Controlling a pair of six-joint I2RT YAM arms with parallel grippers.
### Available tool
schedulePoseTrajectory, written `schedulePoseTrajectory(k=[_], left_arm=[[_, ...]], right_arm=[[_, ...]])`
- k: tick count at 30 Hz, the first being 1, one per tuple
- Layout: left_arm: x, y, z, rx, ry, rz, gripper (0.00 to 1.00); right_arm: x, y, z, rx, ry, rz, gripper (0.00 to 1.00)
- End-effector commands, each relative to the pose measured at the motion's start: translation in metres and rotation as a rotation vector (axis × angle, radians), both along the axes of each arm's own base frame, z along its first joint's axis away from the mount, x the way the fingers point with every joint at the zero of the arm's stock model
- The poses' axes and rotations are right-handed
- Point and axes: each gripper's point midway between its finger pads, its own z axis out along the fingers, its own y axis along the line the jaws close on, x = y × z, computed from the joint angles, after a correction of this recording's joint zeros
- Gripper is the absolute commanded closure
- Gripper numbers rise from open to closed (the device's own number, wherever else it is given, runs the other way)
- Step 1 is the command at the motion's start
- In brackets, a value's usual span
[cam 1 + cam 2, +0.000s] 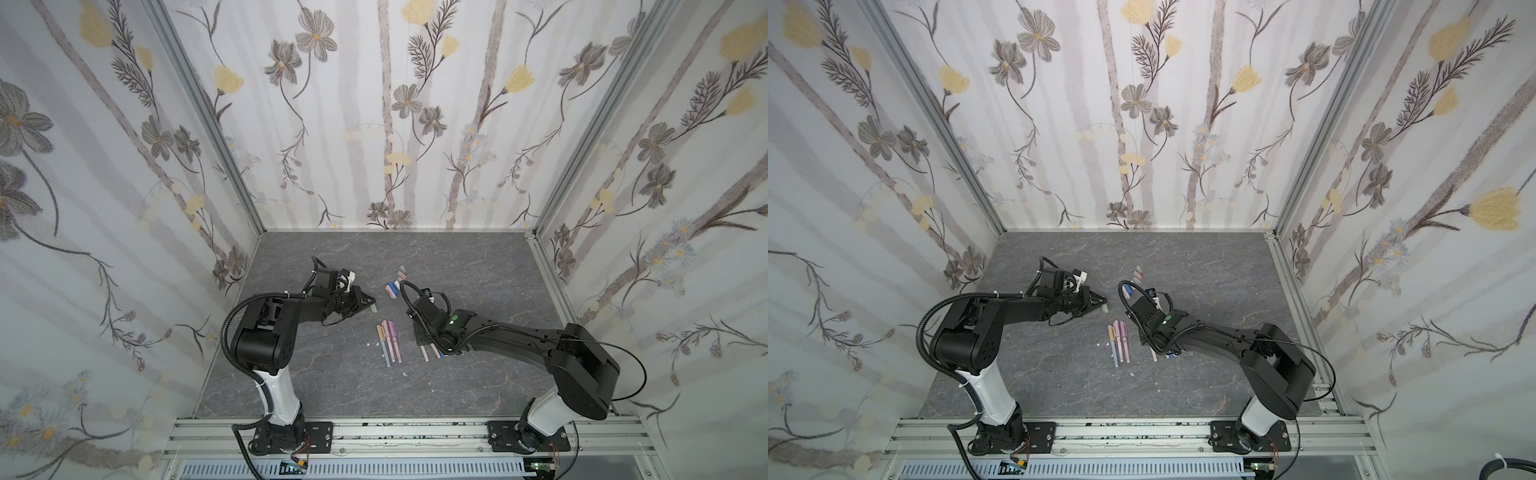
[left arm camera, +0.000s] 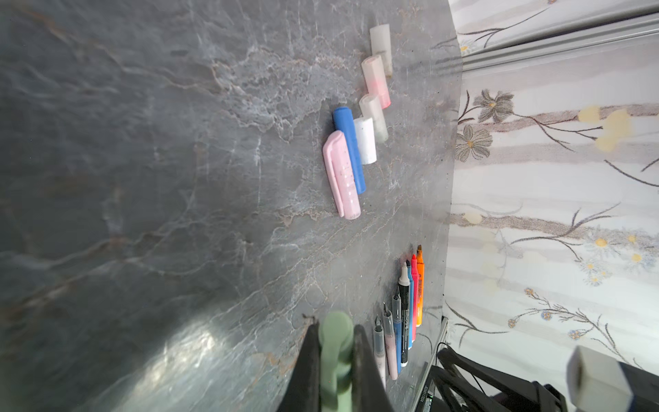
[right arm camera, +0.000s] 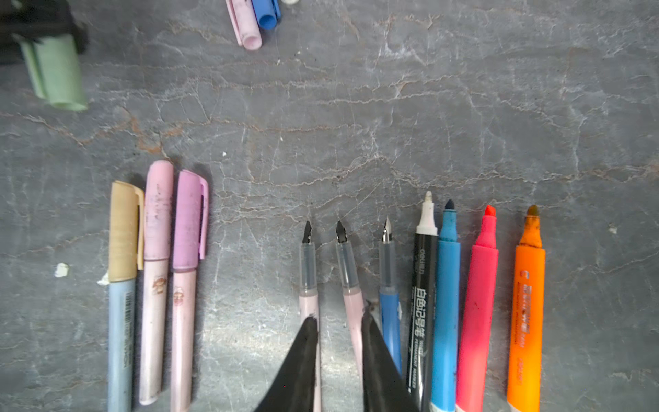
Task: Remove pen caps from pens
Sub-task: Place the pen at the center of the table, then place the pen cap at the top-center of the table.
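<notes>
- left pincer (image 2: 336, 325): clamped tight on the green cap (image 2: 333, 360), one jaw on each side.
- Green cap sits off to the side of all the pens, beyond the capped trio in both top views. Can't tell whether it touches the desk (image 1: 332, 257).
- right pincer (image 3: 338, 315): jaws slightly apart with nothing clamped, low over the uncapped row.
- One pale pink pen (image 3: 351, 303) lies in the gap, close to one finger. Can't tell if they touch. The second pale pink pen (image 3: 308, 285) runs under the other finger.
- Uncapped row lies flat on the desk, side by side, tips the same way. After the two pale pink pens come the blue fountain pen (image 3: 388, 285), black-and-white marker (image 3: 422, 303), blue marker (image 3: 447, 303), red-pink highlighter (image 3: 479, 303) and orange highlighter (image 3: 527, 303).
- Still capped: three pens lying close together, near that row but apart from it. The tan cap (image 3: 123, 232) is on a pale blue barrel; the pink cap (image 3: 158, 210) and lilac cap (image 3: 189, 217) are on pale pink barrels.
- Loose caps lie on the desk past the pen tips. The loose pink cap (image 2: 340, 174) is against the blue cap (image 2: 349, 149), and the white cap (image 2: 365, 141) is against the blue one.
- Three translucent caps (image 2: 374, 78) are strung out beyond those.
</notes>
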Motion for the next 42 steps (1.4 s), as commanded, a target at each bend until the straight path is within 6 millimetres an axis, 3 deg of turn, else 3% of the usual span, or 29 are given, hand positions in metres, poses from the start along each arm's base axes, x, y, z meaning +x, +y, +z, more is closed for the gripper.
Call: schedulePoseTrajectory(k=[1,12,22,29,34,40,42], left_arm=[[0.023,-0.005,0.004,-0.021,-0.049,0.038,0.99],[0.052,-0.020,-0.016,-0.029,-0.030,0.072,0.89],[0.058,-0.029,-0.019,-0.030,-0.024,0.072,0.75],[0.057,-0.028,-0.019,-0.015,-0.021,0.072,0.74],[0.050,-0.022,-0.005,-0.026,-0.037,0.077,0.73],[0.041,-0.008,0.040,-0.060,-0.108,0.070,0.73],[0.037,-0.002,0.053,-0.056,-0.127,0.067,0.72]], right_arm=[[0.004,-0.005,0.014,0.015,-0.038,-0.015,0.76],[0.000,-0.022,0.014,0.028,-0.037,-0.042,0.76],[-0.002,-0.022,0.011,0.038,-0.031,-0.043,0.76],[-0.005,-0.017,0.008,0.059,-0.021,-0.030,0.76],[-0.008,0.001,0.008,0.103,-0.015,0.011,0.75],[-0.015,0.034,0.000,0.111,0.018,0.069,0.75],[-0.018,0.046,-0.011,0.096,0.041,0.088,0.75]])
